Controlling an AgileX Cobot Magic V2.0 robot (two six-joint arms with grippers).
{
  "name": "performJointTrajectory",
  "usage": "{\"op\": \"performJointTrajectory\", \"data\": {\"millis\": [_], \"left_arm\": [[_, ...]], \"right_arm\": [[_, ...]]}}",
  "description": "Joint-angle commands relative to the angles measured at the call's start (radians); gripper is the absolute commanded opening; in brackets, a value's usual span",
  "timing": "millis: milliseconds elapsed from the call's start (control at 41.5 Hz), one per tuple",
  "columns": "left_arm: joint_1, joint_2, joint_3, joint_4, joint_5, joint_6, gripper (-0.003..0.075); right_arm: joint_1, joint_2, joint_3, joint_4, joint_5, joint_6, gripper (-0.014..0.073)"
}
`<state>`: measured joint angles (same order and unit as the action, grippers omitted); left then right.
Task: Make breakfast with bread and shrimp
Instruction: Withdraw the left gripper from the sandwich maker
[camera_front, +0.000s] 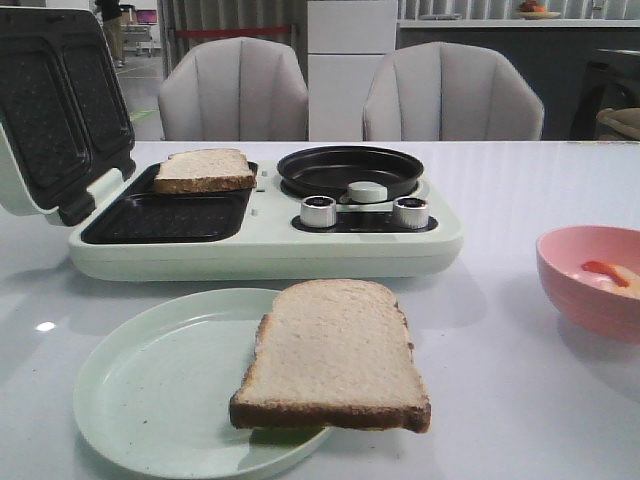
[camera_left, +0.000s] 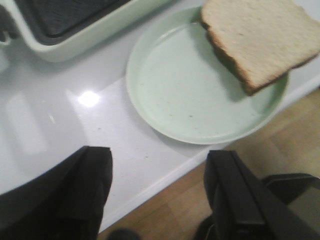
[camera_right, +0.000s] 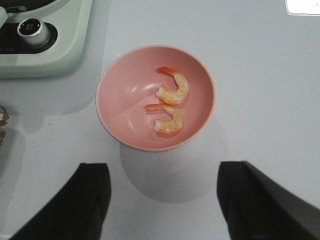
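One bread slice (camera_front: 335, 352) lies on the right side of a pale green plate (camera_front: 150, 390), overhanging its rim; both show in the left wrist view, the slice (camera_left: 257, 37) and the plate (camera_left: 190, 95). A second bread slice (camera_front: 204, 170) rests at the back of the open sandwich maker (camera_front: 260, 240). Two shrimp (camera_right: 173, 89) (camera_right: 167, 120) lie in a pink bowl (camera_right: 120, 107), seen at the right in the front view (camera_front: 570, 290). My left gripper (camera_left: 160, 170) is open over the table's front edge, short of the plate. My right gripper (camera_right: 162, 185) is open, short of the bowl.
The sandwich maker has a raised lid (camera_front: 55, 110), a round black pan (camera_front: 350, 170) and two silver knobs (camera_front: 318, 211) (camera_front: 410, 211). One knob shows in the right wrist view (camera_right: 32, 29). Two grey chairs (camera_front: 235, 90) stand behind the table. Wooden floor (camera_left: 200, 200) lies beyond the table edge.
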<state>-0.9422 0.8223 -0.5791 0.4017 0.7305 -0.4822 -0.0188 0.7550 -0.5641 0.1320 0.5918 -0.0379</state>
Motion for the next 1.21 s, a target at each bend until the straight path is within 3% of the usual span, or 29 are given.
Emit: {"op": "performJointTrajectory", "data": {"millis": [0, 121, 265, 386, 530, 844, 1012, 1181], "left_arm": [[-0.008, -0.011, -0.09, -0.135, -0.042, 0.172, 0.0454], [0.005, -0.011, -0.164, -0.108, -0.015, 0.199, 0.0445], [0.119, -0.011, -0.228, -0.138, 0.014, 0.232, 0.0358], [0.217, -0.011, -0.238, -0.27, 0.04, 0.333, 0.0265], [0.325, -0.033, -0.231, -0.558, 0.087, 0.541, 0.019], [0.401, -0.187, -0.221, -0.559, 0.109, 0.52, 0.0185], [0.412, -0.254, -0.204, -0.543, 0.109, 0.5, 0.0185], [0.412, -0.255, -0.204, -0.515, 0.111, 0.496, 0.0187]], "right_arm": [[-0.005, 0.0, -0.028, -0.007, -0.065, -0.005, 0.0557], [-0.005, 0.0, -0.028, -0.007, -0.065, -0.005, 0.0557], [-0.005, 0.0, -0.028, -0.007, -0.066, -0.005, 0.0557], [-0.005, 0.0, -0.028, -0.007, -0.067, -0.005, 0.0557], [-0.005, 0.0, -0.028, -0.007, -0.066, -0.005, 0.0557], [-0.005, 0.0, -0.028, -0.005, -0.07, -0.005, 0.0557], [0.023, 0.002, -0.028, 0.17, -0.031, -0.051, 0.0557], [0.161, 0.066, -0.028, 0.402, 0.058, -0.205, 0.0557]]}}
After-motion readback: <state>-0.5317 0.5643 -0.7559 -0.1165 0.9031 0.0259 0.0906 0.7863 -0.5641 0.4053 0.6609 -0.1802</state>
